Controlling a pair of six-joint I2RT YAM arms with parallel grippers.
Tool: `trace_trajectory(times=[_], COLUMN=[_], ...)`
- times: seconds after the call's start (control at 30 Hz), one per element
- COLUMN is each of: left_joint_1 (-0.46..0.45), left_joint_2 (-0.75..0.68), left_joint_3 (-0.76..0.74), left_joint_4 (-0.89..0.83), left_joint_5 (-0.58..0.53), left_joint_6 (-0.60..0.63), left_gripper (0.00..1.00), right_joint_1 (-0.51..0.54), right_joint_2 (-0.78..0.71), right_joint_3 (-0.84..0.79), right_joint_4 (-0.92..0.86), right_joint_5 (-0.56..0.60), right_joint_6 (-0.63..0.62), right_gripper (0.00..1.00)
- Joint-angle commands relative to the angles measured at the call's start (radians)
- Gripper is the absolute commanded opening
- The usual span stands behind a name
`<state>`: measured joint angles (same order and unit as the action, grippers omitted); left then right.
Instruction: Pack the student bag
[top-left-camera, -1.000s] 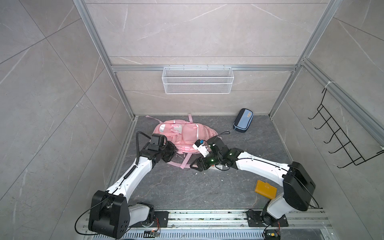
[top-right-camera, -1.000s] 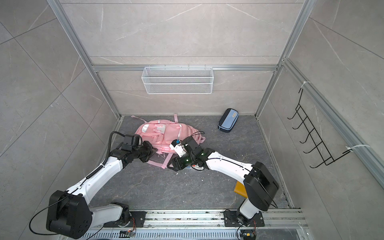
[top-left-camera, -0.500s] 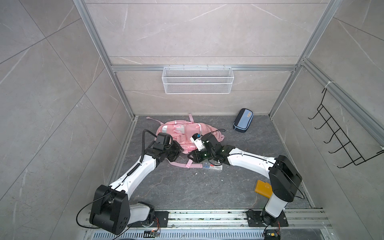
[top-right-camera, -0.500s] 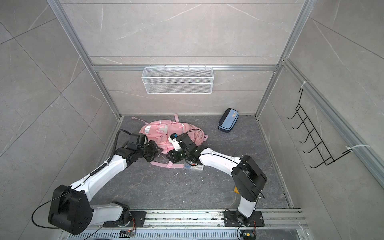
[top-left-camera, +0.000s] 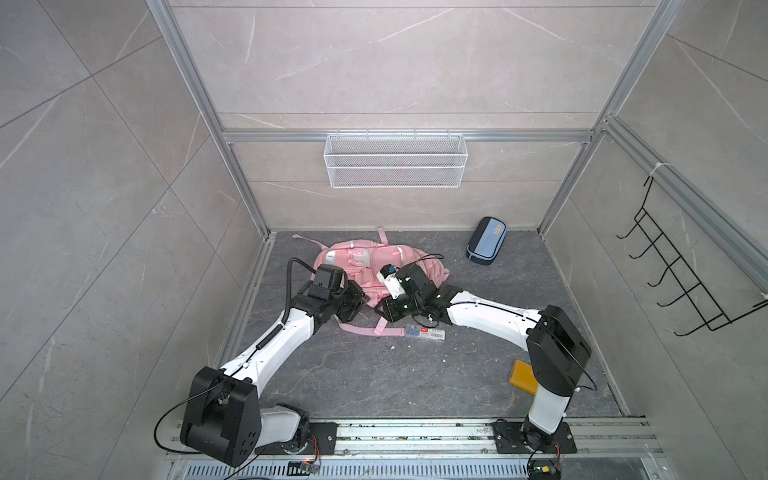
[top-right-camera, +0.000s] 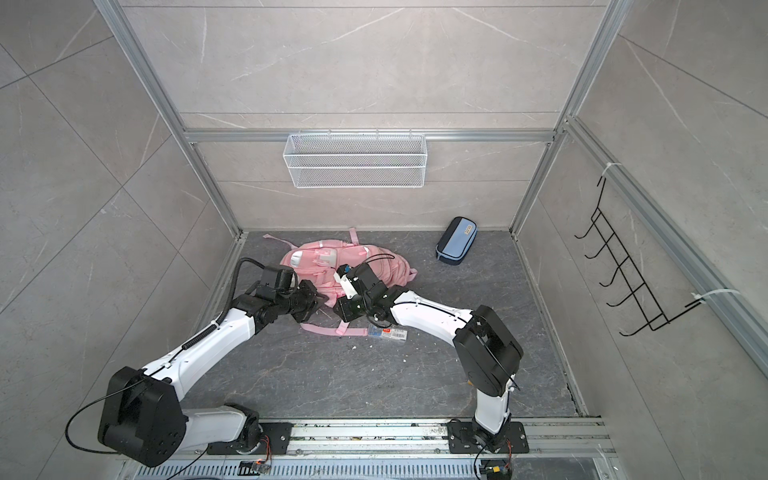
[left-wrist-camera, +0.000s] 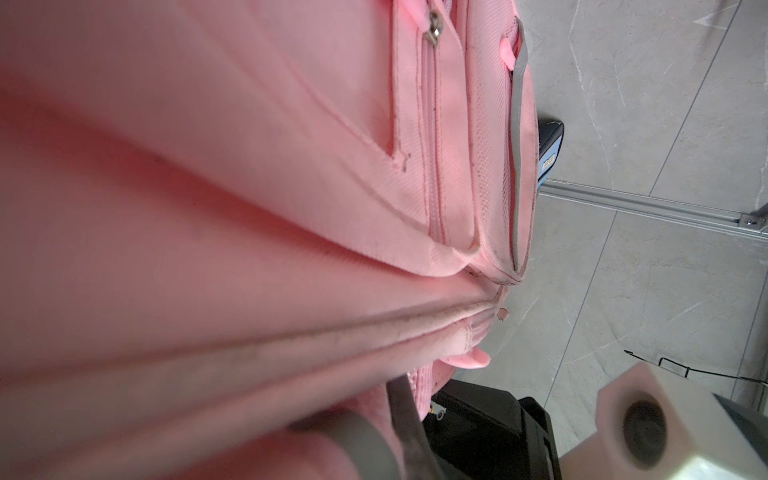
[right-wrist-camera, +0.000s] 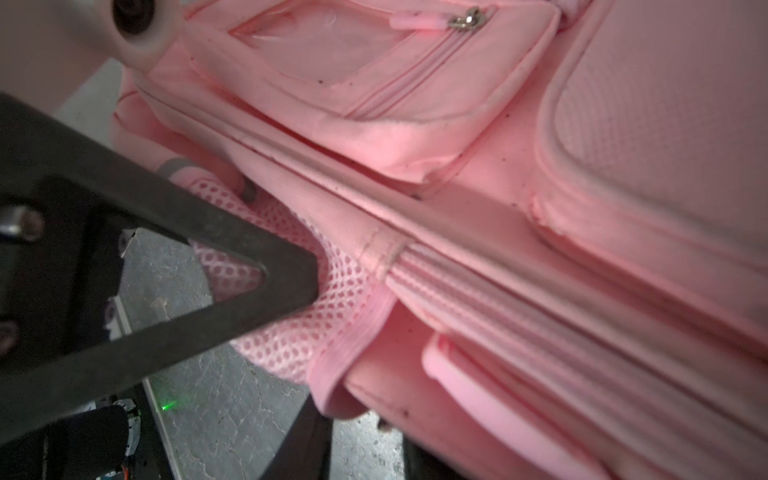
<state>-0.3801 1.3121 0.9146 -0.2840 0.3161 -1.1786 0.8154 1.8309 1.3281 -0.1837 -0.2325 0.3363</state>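
The student bag (top-left-camera: 365, 266) lay flat on the floor (top-left-camera: 374, 374), long axis pointing at the pencil case (top-left-camera: 486, 241), left fingers (left-wrist-camera: 361, 436) clenched at its near edge, right fingers (right-wrist-camera: 249, 241) apart astride its mesh pocket (right-wrist-camera: 291, 340).

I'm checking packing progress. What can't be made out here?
Contents of the student bag: no view looks inside.
Whether the left gripper pinches fabric: its own body hides it in both top views; the left wrist view doesn't show the fingertips clearly.
Print on the clear packet: too small in both top views.
Orange block: partly behind the right arm in a top view.
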Motion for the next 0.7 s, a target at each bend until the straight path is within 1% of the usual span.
trace_trajectory(times=[0.0, 0.13, 0.27, 0.3, 0.5, 0.57, 0.67], left_joint_1=[-0.016, -0.017, -0.017, -0.017, -0.004, 0.012, 0.052], left_joint_2=[-0.028, -0.028, -0.027, -0.029, -0.048, -0.059, -0.085], left_joint_3=[0.069, 0.059, 0.061, 0.060, 0.049, 0.054, 0.059], left_joint_4=[0.096, 0.112, 0.111, 0.109, 0.092, 0.059, -0.024], left_joint_5=[0.090, 0.095, 0.097, 0.096, 0.082, 0.067, 0.017], left_joint_6=[-0.003, -0.012, -0.010, -0.009, -0.007, 0.026, 0.084], left_gripper=[0.00, 0.00, 0.00, 0.00, 0.00, 0.00, 0.00], right_joint_1=[-0.007, -0.011, -0.019, -0.021, -0.032, -0.046, -0.089], right_joint_2=[0.024, 0.049, 0.055, 0.053, 0.008, -0.024, -0.073], right_joint_3=[0.021, 0.042, 0.048, 0.045, -0.005, -0.051, -0.138], right_joint_4=[-0.030, -0.025, -0.022, -0.022, -0.020, -0.011, 0.020], right_joint_5=[0.082, 0.084, 0.090, 0.091, 0.112, 0.120, 0.099], right_joint_6=[-0.010, -0.005, 0.000, 0.001, 0.010, 0.036, 0.092], right_gripper=[0.25, 0.19, 0.02, 0.00, 0.00, 0.00, 0.00])
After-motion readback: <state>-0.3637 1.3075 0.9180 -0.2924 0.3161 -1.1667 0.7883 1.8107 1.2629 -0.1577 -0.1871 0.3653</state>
